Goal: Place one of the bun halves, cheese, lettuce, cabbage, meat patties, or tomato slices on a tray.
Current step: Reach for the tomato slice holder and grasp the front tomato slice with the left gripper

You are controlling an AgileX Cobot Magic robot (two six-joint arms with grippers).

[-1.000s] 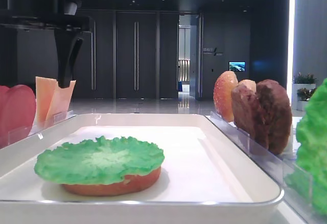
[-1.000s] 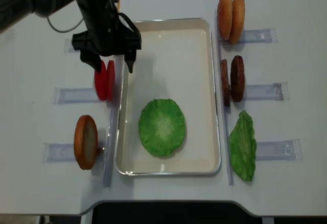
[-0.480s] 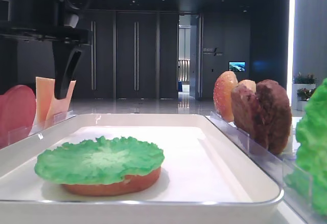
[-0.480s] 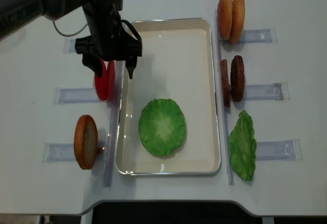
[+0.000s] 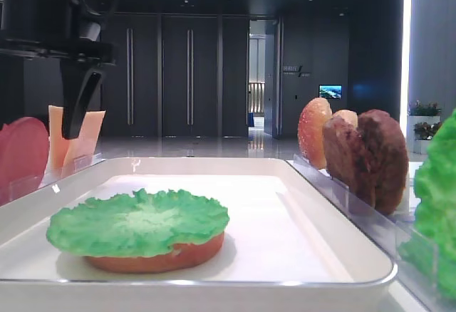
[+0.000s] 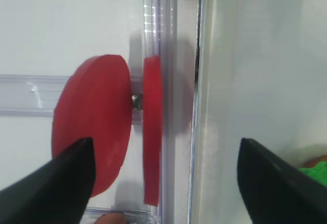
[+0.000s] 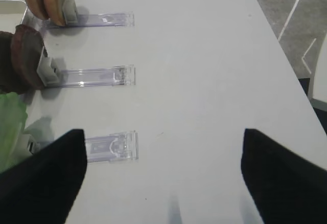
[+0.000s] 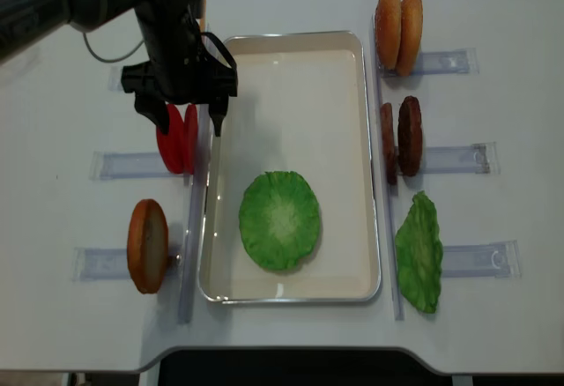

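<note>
Lettuce [image 5: 139, 222] lies on a bun half [image 5: 160, 254] in the tray [image 5: 299, 219] in the high exterior view, lower right of the left end effector [image 5: 75, 98]. In the right wrist view the right end effector [image 7: 163, 178] hangs wide above the bare surface [image 7: 204, 81], clear holders [image 7: 110, 147] beside its left finger. In the left wrist view the left end effector [image 6: 163, 183] stands wide astride two upright tomato slices [image 6: 152, 132], gripping nothing. From overhead the left end effector [image 8: 181, 117] hovers over the tomato slices [image 8: 176, 139], the tray just right.
</note>
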